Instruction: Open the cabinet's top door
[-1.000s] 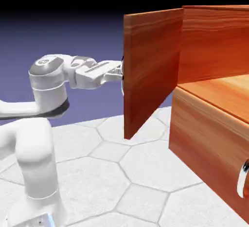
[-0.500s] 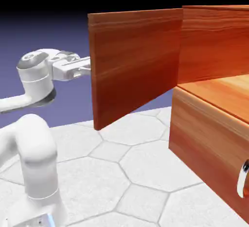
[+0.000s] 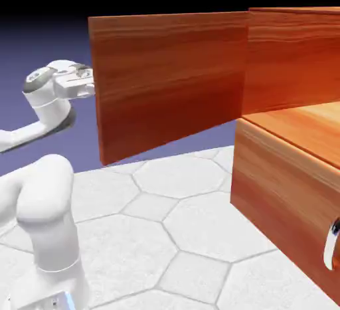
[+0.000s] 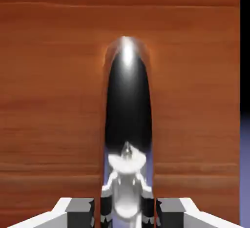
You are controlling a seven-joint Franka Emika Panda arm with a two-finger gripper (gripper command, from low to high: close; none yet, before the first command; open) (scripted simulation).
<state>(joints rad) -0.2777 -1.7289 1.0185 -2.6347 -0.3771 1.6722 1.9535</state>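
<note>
You are looking at the cabinet filling the right side of the exterior view, standing on the pale hexagon-patterned surface. Its top door is standing swung well out from the cabinet body, hinged at its right edge and stretching leftward across the picture, so you are seeing its plain back face. The lower panel is sitting shut beneath it, with its own silver handle showing at the right edge.

The arm is rising at the lower left and reaching to the door's free left edge. The hand is passing behind that edge, on the door's front side, so the door is hiding the fingertips from you in this view.

In the hand view the door's handle is running upright along the door's face as 1 long curved silver bar against the wood grain. The hand is pressed together on that bar, with the 2 grey fingers sitting tight on either side of it.

The relation to watch is this: the hinge is lying far to the hand's left, and the handle is lying dead ahead along the hand's own axis. I judge that any further pull should be following an arc around that hinge, not a straight line.
</note>
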